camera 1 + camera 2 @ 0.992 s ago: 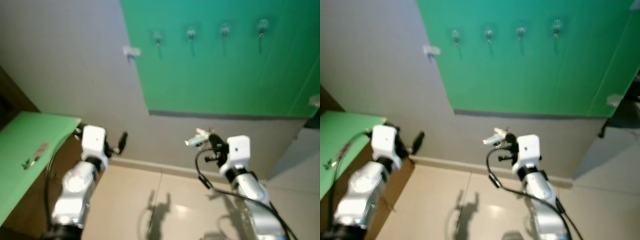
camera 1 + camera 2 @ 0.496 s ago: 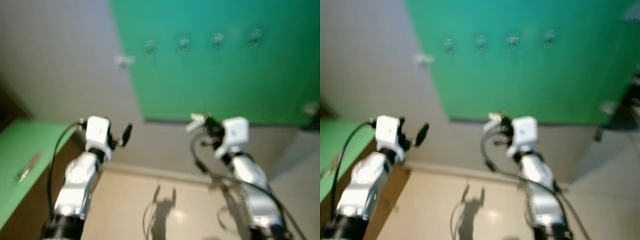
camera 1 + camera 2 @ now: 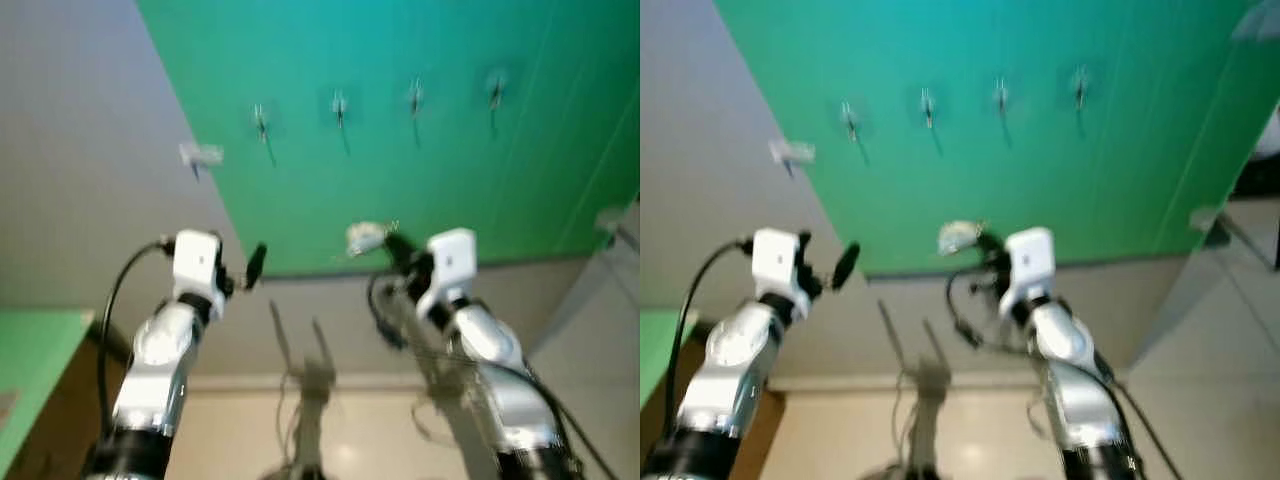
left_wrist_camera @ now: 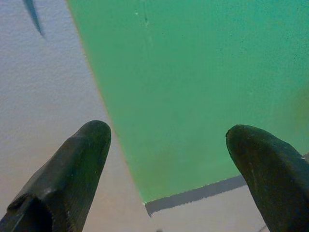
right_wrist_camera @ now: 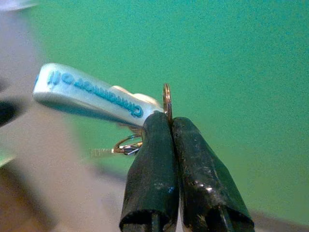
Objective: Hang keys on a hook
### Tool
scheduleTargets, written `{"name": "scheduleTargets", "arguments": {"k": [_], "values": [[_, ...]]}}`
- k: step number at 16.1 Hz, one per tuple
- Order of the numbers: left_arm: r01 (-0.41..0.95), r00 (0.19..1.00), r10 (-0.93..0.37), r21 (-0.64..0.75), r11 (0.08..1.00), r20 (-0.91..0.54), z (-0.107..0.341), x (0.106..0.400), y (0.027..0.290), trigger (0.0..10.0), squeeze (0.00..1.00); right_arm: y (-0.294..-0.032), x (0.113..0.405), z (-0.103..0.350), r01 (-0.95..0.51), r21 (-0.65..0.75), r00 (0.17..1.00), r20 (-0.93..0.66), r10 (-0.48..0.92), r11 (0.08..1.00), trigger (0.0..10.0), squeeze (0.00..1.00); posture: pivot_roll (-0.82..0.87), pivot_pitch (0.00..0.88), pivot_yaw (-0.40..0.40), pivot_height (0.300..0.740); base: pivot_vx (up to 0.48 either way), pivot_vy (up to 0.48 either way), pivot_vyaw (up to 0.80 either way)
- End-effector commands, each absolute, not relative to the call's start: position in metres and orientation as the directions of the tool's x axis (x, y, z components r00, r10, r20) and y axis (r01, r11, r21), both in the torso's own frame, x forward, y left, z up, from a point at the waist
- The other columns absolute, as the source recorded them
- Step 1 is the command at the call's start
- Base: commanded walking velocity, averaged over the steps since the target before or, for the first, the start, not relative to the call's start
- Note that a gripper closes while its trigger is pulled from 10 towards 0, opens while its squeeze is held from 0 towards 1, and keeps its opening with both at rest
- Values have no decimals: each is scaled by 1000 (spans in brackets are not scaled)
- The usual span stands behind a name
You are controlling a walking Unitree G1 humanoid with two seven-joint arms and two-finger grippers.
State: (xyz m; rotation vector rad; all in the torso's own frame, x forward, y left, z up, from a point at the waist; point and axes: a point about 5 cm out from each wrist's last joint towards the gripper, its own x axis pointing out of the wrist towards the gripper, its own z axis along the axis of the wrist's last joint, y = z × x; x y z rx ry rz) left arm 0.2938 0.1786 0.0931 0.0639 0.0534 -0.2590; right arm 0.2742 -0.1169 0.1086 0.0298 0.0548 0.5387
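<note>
Carrying the keys (image 3: 368, 237) toward the wall is judged to be the step in hand. From the head views, four hooks (image 3: 340, 104) are seen in a row on the green panel (image 3: 420, 170), and the keys are held below that row by the right gripper (image 3: 392, 243), well apart from any hook. The left gripper (image 3: 254, 264) is raised beside the panel's lower corner. In the left wrist view, its fingers (image 4: 72, 169) are spread, with nothing between them. In the right wrist view, the jaws are pressed together on the key ring (image 5: 166, 100), a pale blue tag (image 5: 87, 94) jutting sideways. Next, the ring must be lifted to a hook and slipped over its tip.
</note>
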Motion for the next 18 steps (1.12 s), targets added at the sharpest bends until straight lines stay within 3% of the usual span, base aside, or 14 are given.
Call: {"name": "scheduleTargets", "arguments": {"k": [1, 3, 5, 11, 13, 18], "values": [[257, 965, -252, 67, 964, -67, 92, 293, 180, 10000, 0, -101, 265, 118, -654, 85, 751, -42, 659, 751, 0, 0, -266, 0, 162, 740, 0, 0, 0], [259, 965, -255, 66, 964, -65, 92, 294, 179, 10000, 0, -95, 256, 125, -748, 73, 657, -59, 752, 659, 0, 0, -269, 0, 160, 740, 0, 0, 0], [261, 965, -256, 86, 962, -65, 93, 297, 178, 10000, 0, -89, 263, 144, -777, 55, 627, -18, 779, 627, 0, 0, -273, 0, 157, 740, 0, 0, 0], [271, 962, -267, 75, 960, -56, 95, 302, 172, 10000, 0, -98, 335, 191, -522, 59, 847, 149, 510, 851, 0, 0, -253, 0, 156, 740, 0, 0, 0], [268, 963, -264, 73, 961, -55, 95, 302, 173, 10000, 0, -102, 346, 194, -476, 69, 872, 165, 460, 877, 0, 0, -248, 0, 156, 740, 0, 0, 0], [262, 965, -258, 84, 962, -53, 96, 300, 175, 10000, 0, -90, 358, 205, -535, 62, 835, 193, 516, 843, 0, 0, -225, 0, 148, 740, 0, 0, 0]]}}
